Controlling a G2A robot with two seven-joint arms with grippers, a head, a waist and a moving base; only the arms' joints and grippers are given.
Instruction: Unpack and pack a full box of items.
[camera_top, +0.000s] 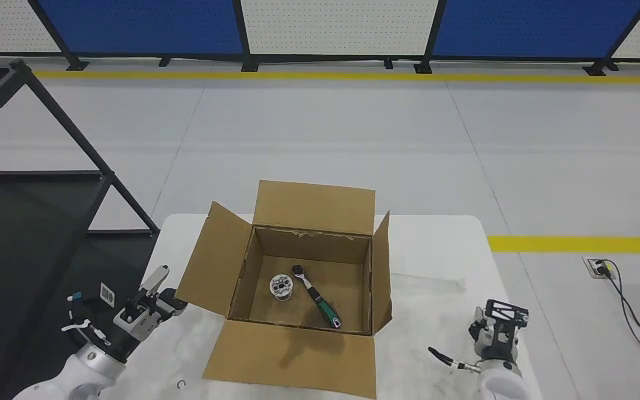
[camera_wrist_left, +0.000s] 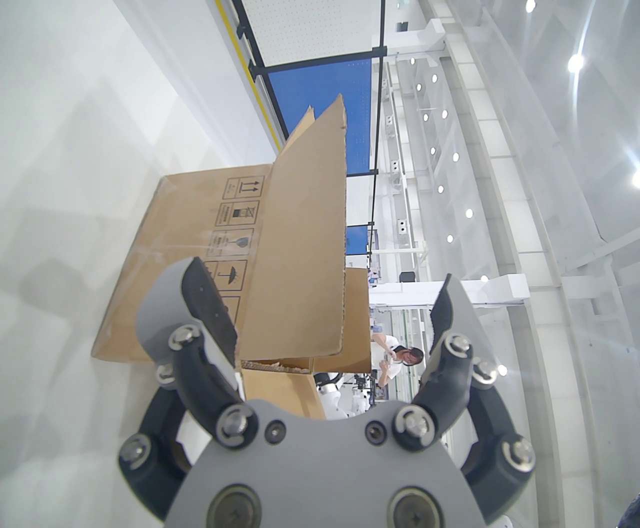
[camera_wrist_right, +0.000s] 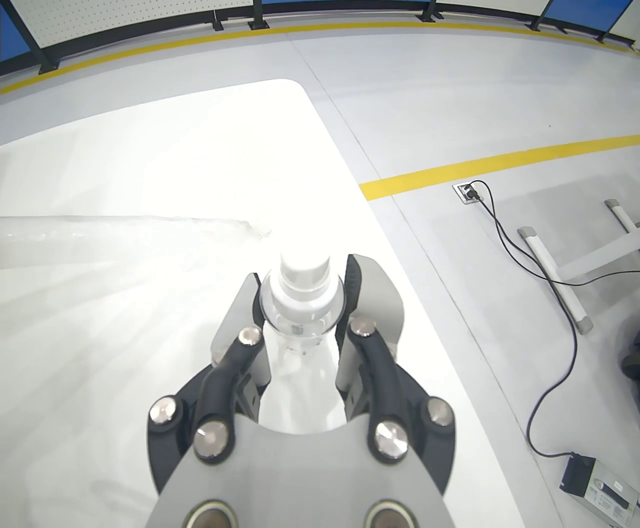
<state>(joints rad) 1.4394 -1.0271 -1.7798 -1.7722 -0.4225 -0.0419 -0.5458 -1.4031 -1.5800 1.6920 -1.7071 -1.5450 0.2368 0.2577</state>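
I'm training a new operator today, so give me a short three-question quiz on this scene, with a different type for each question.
1. True or false: the right gripper is shut on a clear spray bottle.
2. Multiple choice: what lies in the open cardboard box next to the round metal part? A) a green-handled ratchet wrench B) a hammer C) a pair of scissors
3. Fill in the blank: the left gripper, beside the box, holds nothing and its jaws stand ____.

Key: 1 true; 2 A; 3 open.
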